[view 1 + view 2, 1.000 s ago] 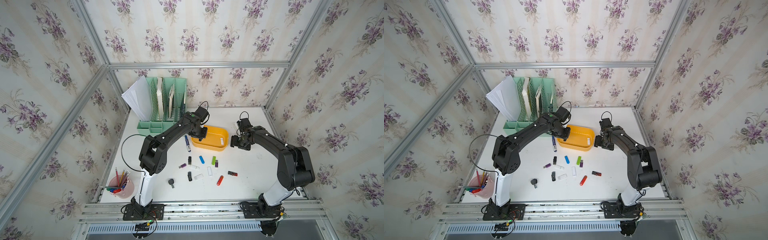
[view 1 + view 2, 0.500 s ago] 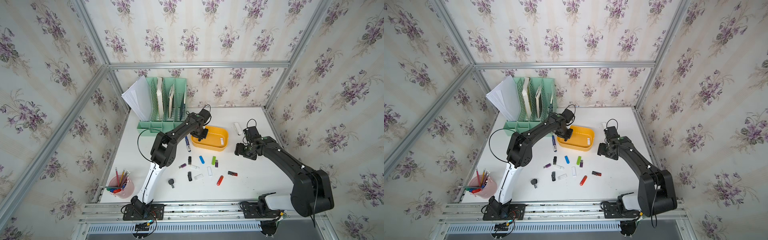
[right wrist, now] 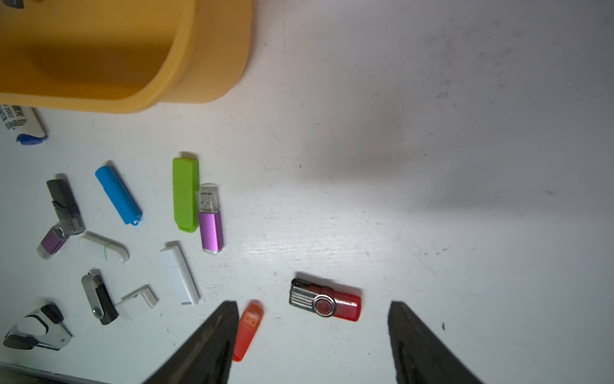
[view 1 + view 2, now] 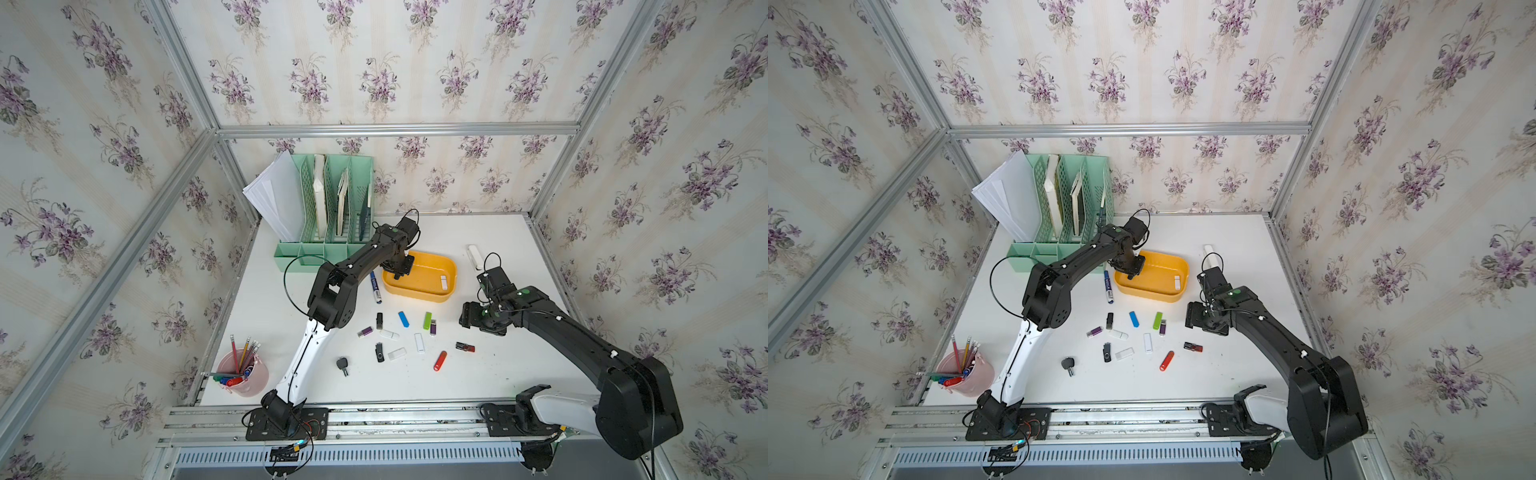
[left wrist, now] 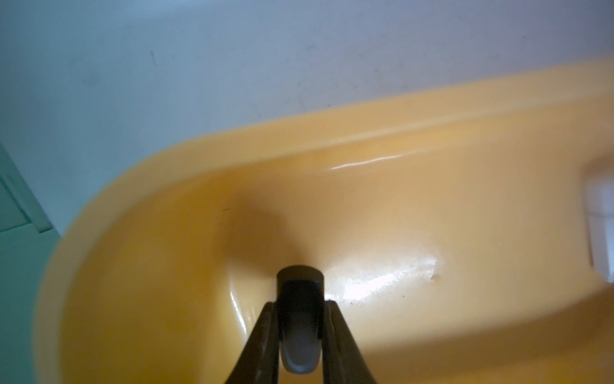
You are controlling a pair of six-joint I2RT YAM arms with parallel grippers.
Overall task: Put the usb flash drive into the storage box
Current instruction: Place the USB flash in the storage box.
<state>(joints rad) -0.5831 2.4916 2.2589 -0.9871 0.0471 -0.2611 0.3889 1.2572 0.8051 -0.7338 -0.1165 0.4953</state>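
The yellow-orange storage box (image 4: 432, 297) (image 4: 1150, 296) sits mid-table, also in the left wrist view (image 5: 432, 206) and the right wrist view (image 3: 206, 66). My left gripper (image 4: 399, 272) (image 4: 1132, 272) (image 5: 300, 307) hangs low inside its left end, shut on a dark usb flash drive (image 5: 300, 289) whose tip is close to the floor. A white drive (image 4: 444, 282) (image 5: 601, 232) lies in the box's right end. My right gripper (image 4: 469, 318) (image 4: 1196, 318) (image 3: 313, 304) is open above the table. A red swivel drive (image 3: 324, 301) (image 4: 465, 347) lies between its fingers, well below them.
Several loose drives lie in front of the box: blue (image 4: 403, 319), green (image 4: 427, 320), purple (image 4: 433, 328), orange-red (image 4: 440, 360). A blue marker (image 4: 376, 286) lies left of the box. The mint organizer (image 4: 328, 216) stands at the back left, a pink pencil cup (image 4: 245, 376) at the front left.
My right gripper has drawn back from beside the box toward the front, over the loose drives. My left gripper has come down into the box with the dark drive.
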